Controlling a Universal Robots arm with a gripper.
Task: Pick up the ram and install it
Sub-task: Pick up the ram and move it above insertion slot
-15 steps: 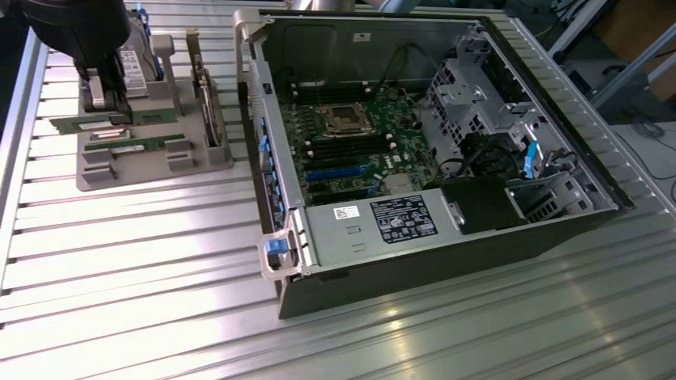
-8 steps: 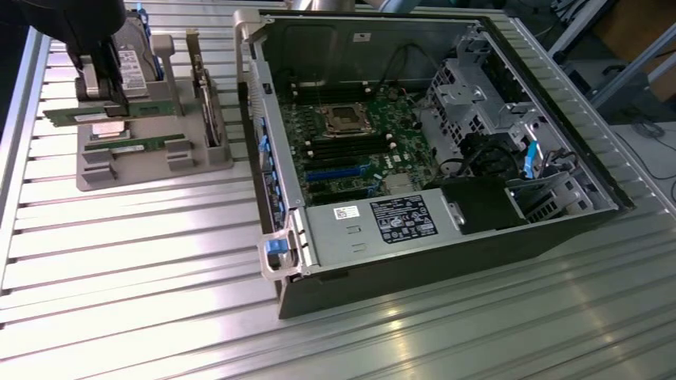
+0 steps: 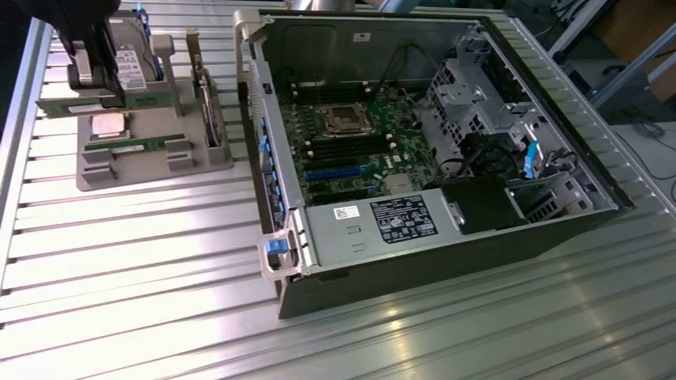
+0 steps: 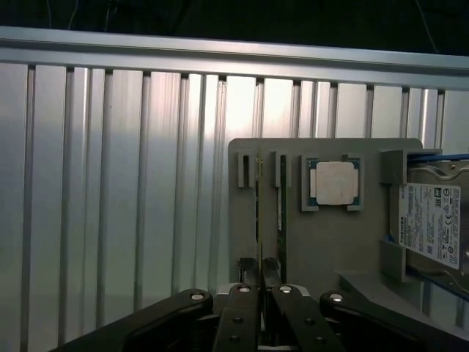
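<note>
The ram (image 3: 63, 107) is a long, thin green stick at the back of the grey parts holder (image 3: 158, 162) on the exterior view's left. My gripper (image 3: 97, 96) stands right over its middle. In the wrist view I see the ram (image 4: 259, 205) edge-on, running up from my gripper (image 4: 259, 262), whose two black fingers (image 4: 248, 275) are shut on its thin edge. I cannot tell whether the stick is clear of its slot. A second green stick (image 3: 138, 144) (image 4: 281, 202) lies in the holder's neighbouring slot.
The holder (image 4: 322, 249) also carries a square silver processor (image 3: 109, 124) (image 4: 335, 182), a hard drive (image 3: 132, 67) (image 4: 432, 220) and an upright expansion card (image 3: 206, 103). On the exterior view's right lies the open computer case (image 3: 444, 229), with its motherboard memory slots (image 3: 343, 146) exposed. Ribbed aluminium table all around.
</note>
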